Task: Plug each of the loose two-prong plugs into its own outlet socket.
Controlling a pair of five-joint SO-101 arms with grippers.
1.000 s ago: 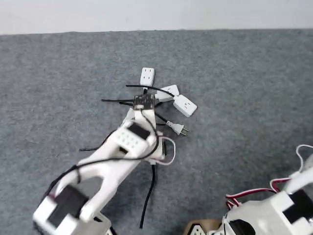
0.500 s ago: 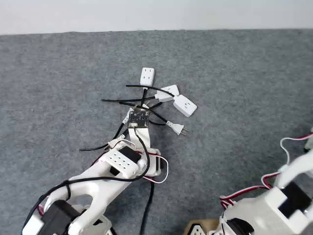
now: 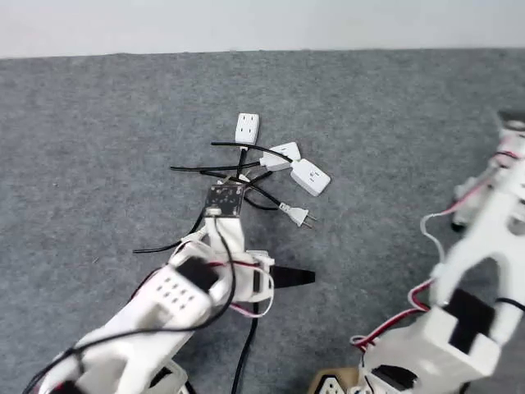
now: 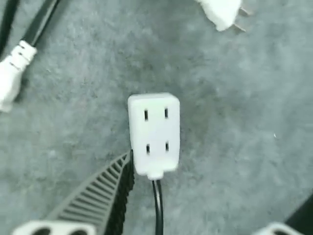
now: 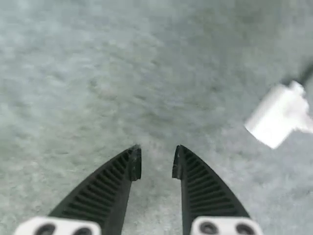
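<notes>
Grey carpet was seen from above bearing three white outlet sockets, with a loose two-prong plug just beside them; the right arm was blurred. At the left wrist, the left gripper was shown wide open and empty, one finger beside a four-slot socket, the other cut off. The right gripper was held slightly parted, empty.

Three white plastic outlet sockets sat bunched mid grey felt mat, loose white two-prong plug just in front.
</notes>
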